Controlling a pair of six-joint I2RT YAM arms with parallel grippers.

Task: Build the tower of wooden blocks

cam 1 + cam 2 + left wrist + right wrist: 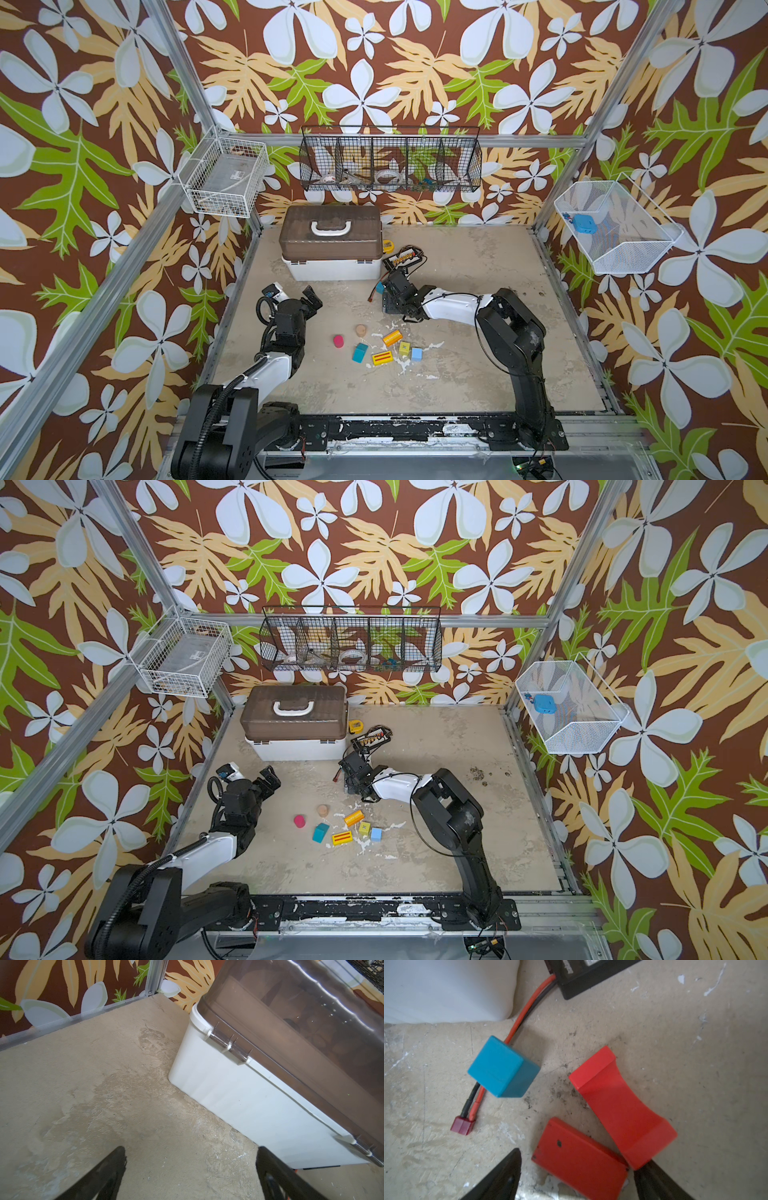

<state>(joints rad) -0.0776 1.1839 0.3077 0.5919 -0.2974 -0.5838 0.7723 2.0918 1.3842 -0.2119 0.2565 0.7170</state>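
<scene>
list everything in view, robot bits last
cylinders: 2, pink cylinder and tan cylinder, mid table
teal block: 1, teal, mid table
orange bar: 1, orange, mid table
striped block: 1, yellow-red, mid table
cubes: 3, yellow cube and light blue cube mid table, blue cube on red wire
red blocks: 2, red, arch and flat block, at right gripper
case: 1, white, brown lid, back
connector board: 1, black, beside case
tape measure: 1, yellow, beside case
baskets: 3, black basket back wall, wire basket left, mesh basket right, both white
left gripper: 1, black, open, near case
right gripper: 1, black, open, over red blocks
</scene>
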